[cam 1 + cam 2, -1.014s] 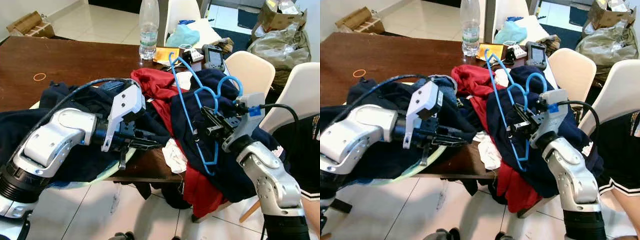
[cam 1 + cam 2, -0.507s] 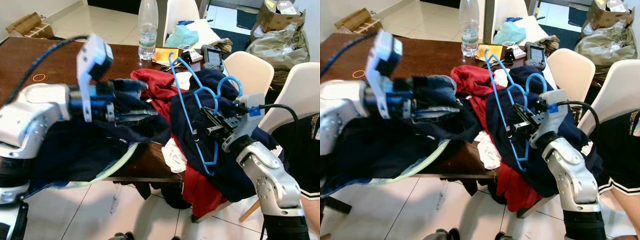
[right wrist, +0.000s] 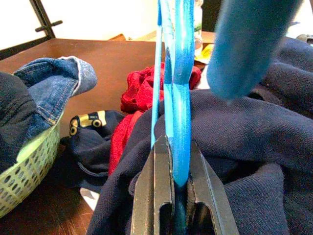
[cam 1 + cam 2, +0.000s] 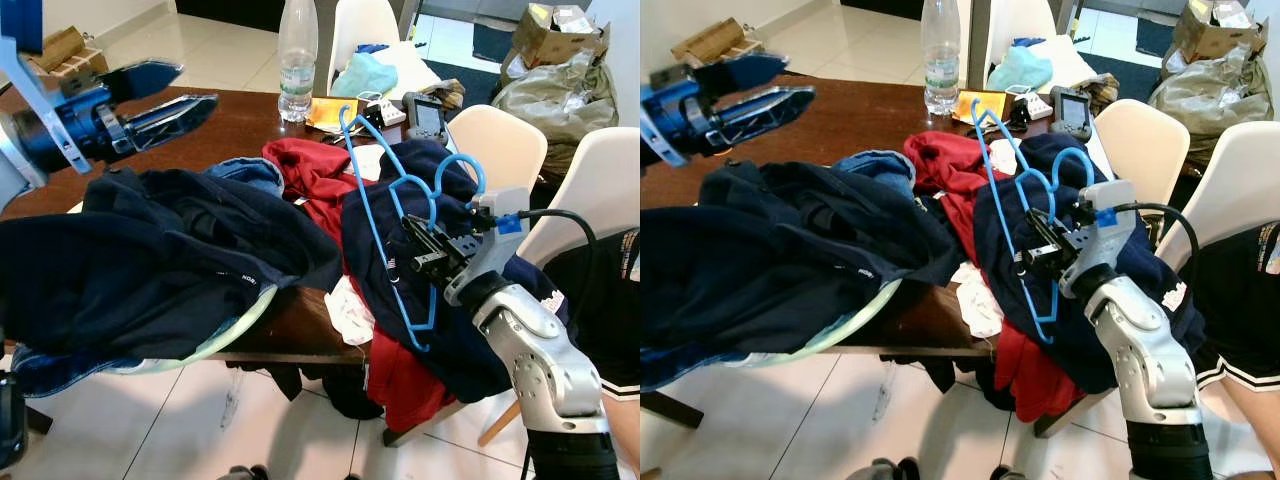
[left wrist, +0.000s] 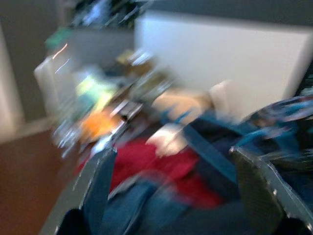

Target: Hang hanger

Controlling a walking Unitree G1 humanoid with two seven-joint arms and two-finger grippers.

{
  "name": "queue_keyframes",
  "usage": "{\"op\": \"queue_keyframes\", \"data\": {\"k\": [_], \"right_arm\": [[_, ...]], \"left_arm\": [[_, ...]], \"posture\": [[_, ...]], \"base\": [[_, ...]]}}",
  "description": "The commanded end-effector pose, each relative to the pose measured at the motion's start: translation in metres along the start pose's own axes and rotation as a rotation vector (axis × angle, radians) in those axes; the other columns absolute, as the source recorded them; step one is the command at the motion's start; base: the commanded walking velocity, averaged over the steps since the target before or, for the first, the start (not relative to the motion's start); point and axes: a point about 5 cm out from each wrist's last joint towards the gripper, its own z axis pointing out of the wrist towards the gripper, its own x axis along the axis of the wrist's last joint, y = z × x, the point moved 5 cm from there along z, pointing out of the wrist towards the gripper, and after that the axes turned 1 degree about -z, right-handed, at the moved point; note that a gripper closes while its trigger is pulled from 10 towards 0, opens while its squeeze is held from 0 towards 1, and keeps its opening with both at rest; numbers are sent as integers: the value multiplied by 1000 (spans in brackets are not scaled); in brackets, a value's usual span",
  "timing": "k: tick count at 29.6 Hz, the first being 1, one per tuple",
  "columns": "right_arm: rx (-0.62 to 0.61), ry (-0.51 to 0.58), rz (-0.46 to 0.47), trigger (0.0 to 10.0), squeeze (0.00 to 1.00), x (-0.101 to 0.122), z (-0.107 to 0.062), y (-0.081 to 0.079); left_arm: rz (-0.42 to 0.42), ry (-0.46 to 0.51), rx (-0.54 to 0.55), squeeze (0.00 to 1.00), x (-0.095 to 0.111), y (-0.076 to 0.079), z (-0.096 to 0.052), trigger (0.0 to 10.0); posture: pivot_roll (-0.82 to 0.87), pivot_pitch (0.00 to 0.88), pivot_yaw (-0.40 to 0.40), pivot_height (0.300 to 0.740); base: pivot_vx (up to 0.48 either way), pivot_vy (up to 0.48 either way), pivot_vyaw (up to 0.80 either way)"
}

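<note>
A blue plastic hanger stands tilted over the heap of clothes at the table's right end, its hook near my right wrist. My right gripper is shut on the hanger's shoulder, which the right wrist view shows as a blue strip pinched between the two black fingers. A navy garment lies under the hanger, and a red one beside it. My left gripper is raised over the table's far left, open and holding nothing; its wrist view is blurred.
A large navy garment covers a pale green basket at the table's front left. A water bottle and small devices stand at the back of the brown table. White chairs crowd the right. A person's leg is at the right edge.
My left arm has lifted out of the clothes pile and swung up to the far left, its gripper now empty. The navy garment has settled over the basket. My right gripper and the hanger have not moved.
</note>
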Motion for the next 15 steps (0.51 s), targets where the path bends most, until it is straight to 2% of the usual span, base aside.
{"op": "queue_keyframes", "data": {"k": [1, 2, 4, 5, 7, 9, 14, 15], "right_arm": [[-22, -28, -1, 10000, 0, -9, -3, 5], [-20, -29, -3, 10000, 0, -9, -2, 4], [-20, -29, -3, 10000, 0, -9, -2, 4], [-19, -30, -5, 10000, 0, -9, -2, 5], [-19, -30, -5, 10000, 0, -9, -2, 5], [-21, -31, -10, 10000, 0, -8, -2, 6], [-22, -32, -12, 10000, 0, -8, -2, 6], [-27, -35, -15, 10000, 0, -8, -3, 7]], "left_arm": [[-2, -63, 59, 706, -13, -12, -9, 10000], [-42, -80, 67, 0, -23, -15, -13, 10000], [-42, -80, 67, 0, -23, -15, -13, 10000], [-86, -85, 56, 0, -30, -15, -15, 10000], [-86, -85, 56, 0, -30, -15, -15, 10000], [-158, -87, 40, 0, -39, -16, -16, 10000], [-175, -93, 33, 0, -42, -16, -15, 10000], [-170, -139, 26, 0, -49, -17, -15, 10000]], "posture": [[73, 158, -43, 740], [74, 158, -44, 740], [74, 158, -44, 740], [72, 155, -45, 740], [72, 155, -45, 740], [66, 157, -45, 740], [66, 157, -45, 740], [62, 159, -42, 740]], "base": [[0, 0, 0], [0, 0, 0], [0, 0, 0], [0, 0, 0], [0, 0, 0], [0, 0, 0], [0, 0, 0], [0, 0, 0]]}}
